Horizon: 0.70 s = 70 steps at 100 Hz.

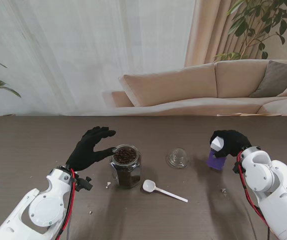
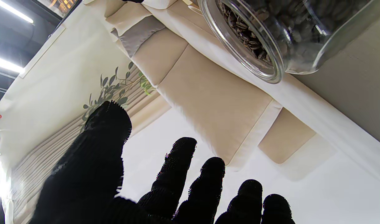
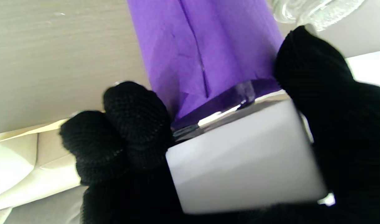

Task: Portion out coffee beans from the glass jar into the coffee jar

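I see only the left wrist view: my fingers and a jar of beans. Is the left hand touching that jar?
Observer: No. From the stand view the left hand is open beside the glass jar, fingers apart.
Operator: Is the jar's lid off?
Observer: Yes, the glass lid lies on the table to the jar's right.
Operator: What does the right hand do?
Observer: The right hand is shut on the white cap of the purple coffee jar.

— Stand view: high, looking down over table (image 1: pixel 33 145); glass jar (image 1: pixel 125 166) mid-frame, sofa (image 1: pixel 208 85) beyond.
— Wrist views: inverted, close along fingers; left shares glass jar (image 2: pixel 270 34) and sofa (image 2: pixel 214 102).
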Each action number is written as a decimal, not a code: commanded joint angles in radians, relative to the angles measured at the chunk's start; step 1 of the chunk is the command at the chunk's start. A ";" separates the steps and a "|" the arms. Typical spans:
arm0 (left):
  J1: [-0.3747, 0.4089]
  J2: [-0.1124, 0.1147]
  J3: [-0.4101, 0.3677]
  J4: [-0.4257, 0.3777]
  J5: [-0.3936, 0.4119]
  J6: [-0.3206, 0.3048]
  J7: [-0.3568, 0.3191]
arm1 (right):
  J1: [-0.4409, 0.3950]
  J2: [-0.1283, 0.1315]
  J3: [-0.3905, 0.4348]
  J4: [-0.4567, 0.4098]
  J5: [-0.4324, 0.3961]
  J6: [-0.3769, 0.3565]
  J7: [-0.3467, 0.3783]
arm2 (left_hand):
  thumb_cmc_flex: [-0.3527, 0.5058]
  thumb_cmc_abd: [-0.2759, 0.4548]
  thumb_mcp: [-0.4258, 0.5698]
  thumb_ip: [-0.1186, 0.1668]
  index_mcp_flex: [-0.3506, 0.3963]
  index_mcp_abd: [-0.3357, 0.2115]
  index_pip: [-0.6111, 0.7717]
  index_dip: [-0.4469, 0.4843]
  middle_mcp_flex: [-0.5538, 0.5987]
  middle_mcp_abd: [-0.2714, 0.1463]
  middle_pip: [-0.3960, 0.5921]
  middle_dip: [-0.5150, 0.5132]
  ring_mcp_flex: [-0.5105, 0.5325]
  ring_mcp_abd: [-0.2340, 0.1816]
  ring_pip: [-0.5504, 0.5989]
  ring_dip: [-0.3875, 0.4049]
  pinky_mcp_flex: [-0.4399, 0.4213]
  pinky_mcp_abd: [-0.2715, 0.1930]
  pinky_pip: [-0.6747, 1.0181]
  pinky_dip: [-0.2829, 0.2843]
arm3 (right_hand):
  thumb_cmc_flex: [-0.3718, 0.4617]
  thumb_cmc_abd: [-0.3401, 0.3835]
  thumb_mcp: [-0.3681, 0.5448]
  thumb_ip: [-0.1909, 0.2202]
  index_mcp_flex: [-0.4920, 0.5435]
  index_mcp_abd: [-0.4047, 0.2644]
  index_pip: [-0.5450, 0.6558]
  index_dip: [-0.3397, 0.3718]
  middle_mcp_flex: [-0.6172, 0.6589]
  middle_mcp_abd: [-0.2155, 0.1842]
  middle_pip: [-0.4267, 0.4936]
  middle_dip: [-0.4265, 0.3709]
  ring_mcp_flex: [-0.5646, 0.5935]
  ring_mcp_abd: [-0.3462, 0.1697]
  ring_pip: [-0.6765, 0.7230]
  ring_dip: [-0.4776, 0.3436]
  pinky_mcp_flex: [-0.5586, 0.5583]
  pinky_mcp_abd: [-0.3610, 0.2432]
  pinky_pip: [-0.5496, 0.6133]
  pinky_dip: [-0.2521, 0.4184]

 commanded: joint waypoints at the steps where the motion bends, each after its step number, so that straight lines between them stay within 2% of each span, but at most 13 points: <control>1: 0.005 0.000 -0.003 -0.009 0.001 0.004 -0.023 | 0.005 0.002 -0.003 0.031 -0.007 0.000 -0.008 | 0.013 0.036 -0.032 0.041 0.008 -0.002 0.001 0.004 0.012 -0.003 -0.002 0.012 0.002 0.006 -0.011 0.011 -0.017 -0.021 -0.042 -0.007 | 0.144 0.188 0.204 0.095 0.104 0.065 0.543 0.027 0.189 -0.166 0.206 0.078 0.015 -0.187 -0.006 -0.008 0.016 -0.102 -0.119 -0.017; 20: 0.010 0.002 -0.006 -0.016 0.001 0.013 -0.034 | 0.022 0.000 -0.013 0.079 -0.016 0.005 -0.042 | 0.016 0.039 -0.038 0.042 0.014 -0.001 0.002 0.006 0.016 0.001 -0.001 0.014 0.004 0.007 -0.010 0.012 -0.016 -0.022 -0.043 -0.009 | 0.107 0.214 0.175 0.090 0.096 0.057 0.515 0.017 0.148 -0.195 0.194 0.075 0.013 -0.162 -0.098 -0.036 -0.044 -0.091 -0.143 -0.017; 46: 0.012 0.005 -0.009 -0.020 0.001 0.017 -0.046 | 0.046 0.004 -0.031 0.120 -0.046 0.011 -0.060 | 0.020 0.048 -0.046 0.043 0.014 -0.003 0.001 0.008 0.020 0.000 0.000 0.017 0.007 0.009 -0.010 0.013 -0.016 -0.023 -0.042 -0.009 | 0.097 0.215 0.164 0.088 0.097 0.045 0.498 0.014 0.128 -0.203 0.195 0.078 0.011 -0.166 -0.121 -0.036 -0.060 -0.099 -0.143 -0.016; 66: 0.014 0.006 -0.009 -0.024 -0.003 0.022 -0.054 | 0.062 0.010 -0.049 0.138 -0.063 0.015 -0.047 | 0.024 0.053 -0.052 0.043 0.018 -0.001 0.002 0.009 0.025 0.002 0.001 0.018 0.008 0.007 -0.009 0.013 -0.016 -0.024 -0.041 -0.009 | 0.073 0.224 0.141 0.082 0.101 0.034 0.408 0.029 0.085 -0.202 0.192 0.079 0.007 -0.165 -0.175 -0.040 -0.097 -0.110 -0.142 -0.014; 70: 0.015 0.007 -0.009 -0.025 -0.003 0.023 -0.055 | 0.063 0.010 -0.051 0.142 -0.065 0.015 -0.047 | 0.025 0.053 -0.054 0.043 0.016 0.001 0.001 0.008 0.024 0.003 0.001 0.018 0.008 0.008 -0.010 0.013 -0.016 -0.024 -0.041 -0.009 | 0.066 0.221 0.135 0.079 0.096 0.036 0.363 0.056 0.073 -0.198 0.194 0.075 0.003 -0.165 -0.185 -0.033 -0.107 -0.112 -0.139 -0.015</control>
